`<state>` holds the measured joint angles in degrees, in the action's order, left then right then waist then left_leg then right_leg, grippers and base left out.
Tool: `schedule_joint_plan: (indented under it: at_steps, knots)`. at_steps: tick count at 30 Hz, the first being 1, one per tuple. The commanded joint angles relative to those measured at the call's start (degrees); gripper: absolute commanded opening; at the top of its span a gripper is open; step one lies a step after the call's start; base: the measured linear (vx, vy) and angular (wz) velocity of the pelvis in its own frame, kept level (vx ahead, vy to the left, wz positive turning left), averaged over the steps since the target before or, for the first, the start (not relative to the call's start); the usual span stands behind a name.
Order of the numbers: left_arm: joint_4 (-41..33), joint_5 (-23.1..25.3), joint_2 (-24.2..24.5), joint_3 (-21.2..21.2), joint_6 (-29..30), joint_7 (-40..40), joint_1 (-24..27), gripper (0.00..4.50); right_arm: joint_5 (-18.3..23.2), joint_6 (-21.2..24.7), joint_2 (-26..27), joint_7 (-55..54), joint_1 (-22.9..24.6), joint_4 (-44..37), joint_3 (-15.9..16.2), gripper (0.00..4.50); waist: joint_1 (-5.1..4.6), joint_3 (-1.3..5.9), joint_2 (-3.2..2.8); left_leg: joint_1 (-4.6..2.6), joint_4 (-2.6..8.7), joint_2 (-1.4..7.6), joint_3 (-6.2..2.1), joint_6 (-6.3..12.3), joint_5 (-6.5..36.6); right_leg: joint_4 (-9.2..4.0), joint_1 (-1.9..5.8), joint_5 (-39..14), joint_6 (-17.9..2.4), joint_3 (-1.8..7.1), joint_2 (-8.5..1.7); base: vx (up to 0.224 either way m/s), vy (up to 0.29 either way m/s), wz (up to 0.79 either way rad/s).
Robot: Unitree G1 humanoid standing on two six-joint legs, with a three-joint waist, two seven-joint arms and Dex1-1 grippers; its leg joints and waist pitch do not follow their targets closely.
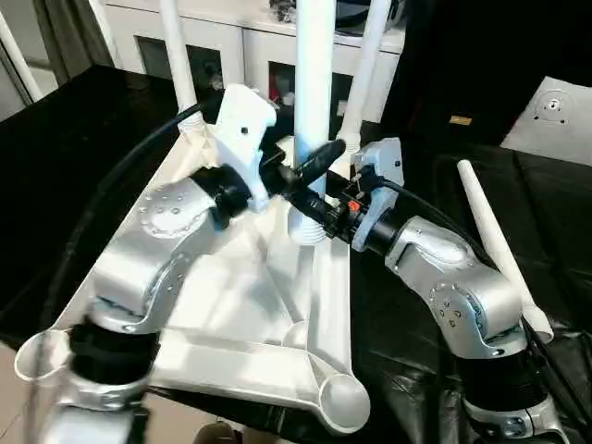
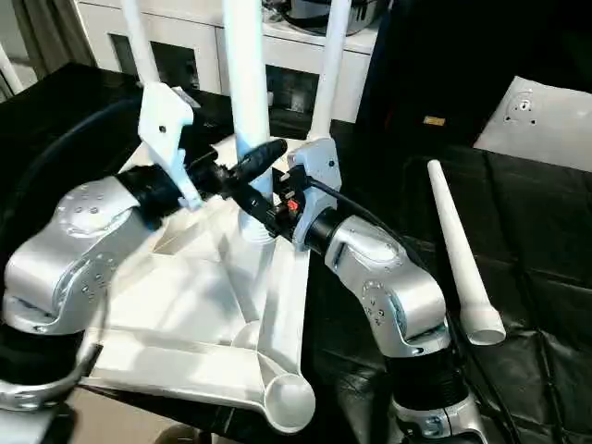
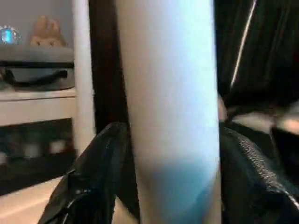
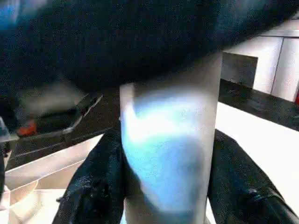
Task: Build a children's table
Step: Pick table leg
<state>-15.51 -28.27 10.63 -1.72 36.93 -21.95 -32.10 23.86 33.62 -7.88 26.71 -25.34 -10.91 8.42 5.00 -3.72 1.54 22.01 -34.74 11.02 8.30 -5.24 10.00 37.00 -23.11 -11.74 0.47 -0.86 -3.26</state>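
We see the table top [image 1: 231, 305] upside down on the black surface [image 1: 55, 166], two far legs [image 1: 178, 55] upright. A third leg [image 1: 313, 83] stands mid-top; left gripper [image 3: 170, 154] and right gripper [image 4: 166, 172] both have fingers [image 3: 88, 182] clamped on it. The fourth leg [image 2: 455, 250] lies right of the top.

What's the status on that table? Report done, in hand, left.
Done: two legs stand in the tabletop's far sockets. In hand: right tool grips a third leg upright, left tool beside it. Left: seat it and the fourth leg lying on the black cloth; both near sockets are empty.
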Motion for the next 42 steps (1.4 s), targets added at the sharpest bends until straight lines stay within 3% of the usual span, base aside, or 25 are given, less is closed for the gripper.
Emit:
schedule_joint_plan:
  at_steps: [1,4,11,19,24,28,29,30,31,35,39,42]
  knots:
    - [0.64,-6.04,-2.76,4.47,2.7,2.79,-1.38,2.67,-0.79,-1.03,-0.33,0.49,-0.4,-0.56,-0.19,1.91,-0.13,4.16,-0.66,-0.74,3.81,0.53,0.62,-4.28,10.47,-4.41,2.83,-6.49,-8.66,1.63,-2.61,0.0,0.0,0.0]
    - [1.11,-12.14,-6.02,8.35,3.27,5.09,-2.09,2.67,-0.87,-1.21,-0.26,0.58,-0.35,-0.42,-0.09,1.91,-0.05,4.19,-0.61,-0.67,3.84,0.57,0.51,-3.72,10.39,-4.49,2.92,-6.6,-8.59,1.57,-2.58,0.0,0.0,0.0]
    - [0.96,-18.51,-8.62,12.34,6.87,7.06,-2.44,2.66,-0.88,-1.57,-0.3,0.72,-0.22,-0.4,0.27,1.91,-0.15,4.14,-0.6,-0.63,3.81,0.55,0.52,-3.52,9.85,-4.56,2.9,-6.56,-7.63,1.54,-2.43,0.0,0.0,0.0]
    - [2.39,-33.57,-12.27,17.07,14.64,15.07,-2.81,2.66,-1.01,-1.97,-0.46,1.03,-0.24,-0.25,0.68,1.91,-0.09,4.13,-0.49,-0.63,3.7,0.4,0.52,-3.34,10.4,-4.72,2.99,-7.88,-7.11,1.52,-2.3,0.0,0.0,0.0]
    - [3.06,-36.93,-13.61,18.99,15.03,17.91,-3.58,2.66,-1.15,-1.94,-0.59,1.13,-0.19,-0.33,0.7,1.91,0.0,4.12,-0.46,-0.61,3.72,0.42,0.51,-3.28,10.25,-4.83,2.98,-8.04,-6.48,1.53,-2.29,0.0,0.0,0.0]
    - [2.23,-34.99,-12.27,18.56,15.28,17.38,-3.6,2.66,-1.43,-2.03,-0.68,1.21,-0.14,-0.36,0.77,1.91,-0.04,4.12,-0.45,-0.57,3.78,0.46,0.48,-3.09,9.65,-4.81,2.97,-7.83,-5.85,1.5,-2.34,0.0,0.0,0.0]
    - [1.16,-30.82,-10.04,16.49,14.24,15.96,-3.32,2.66,-1.69,-2.11,-0.65,1.34,-0.17,-0.32,0.71,1.91,-0.05,4.14,-0.43,-0.56,3.81,0.5,0.47,-3.06,9.63,-4.84,2.97,-8.07,-5.57,1.52,-2.37,0.0,0.0,0.0]
    - [-0.17,-24.32,-6.0,11.99,12.21,12.97,-2.71,2.66,-1.91,-2.32,-0.61,1.37,-0.23,-0.15,0.64,1.91,0.04,4.16,-0.43,-0.61,3.91,0.57,0.36,-2.9,9.65,-4.92,2.92,-8.39,-5.12,1.47,-2.38,0.0,0.0,0.0]
    - [-1.69,-16.99,-1.04,6.17,9.48,8.96,-1.94,2.66,-2.09,-2.56,-0.55,1.31,-0.3,0.05,0.57,1.91,0.13,4.13,-0.64,-0.73,4.23,0.86,0.11,-2.28,9.98,-5.11,2.65,-10.14,-3.39,1.46,-2.54,0.0,0.0,0.0]
    - [-2.91,-12.34,2.3,1.64,4.54,5.16,-1.24,2.66,-2.18,-2.7,-0.54,1.26,-0.41,0.22,0.52,1.91,-0.09,4.17,-1.07,-0.81,4.06,0.79,0.34,-3.78,9.28,-4.64,2.68,-7.64,-4.94,1.54,-2.54,0.0,0.0,0.0]
    - [-3.42,-9.52,5.28,-1.47,2.99,2.5,-1.2,2.66,-2.34,-2.84,-0.64,1.38,-0.49,0.45,0.45,1.91,-0.19,4.16,-0.81,-0.8,4.07,0.65,0.44,-4.33,9.43,-4.46,2.81,-6.19,-6.01,1.52,-2.43,0.0,0.0,0.0]
    - [-2.63,-9.14,5.31,-1.39,2.59,2.51,-0.97,2.66,-2.49,-2.92,-0.57,1.39,-0.45,0.45,0.44,1.91,-0.25,4.14,-1.1,-0.9,4.02,0.66,0.49,-4.69,10.22,-4.44,2.72,-7.05,-6.46,1.58,-2.47,0.0,0.0,0.0]
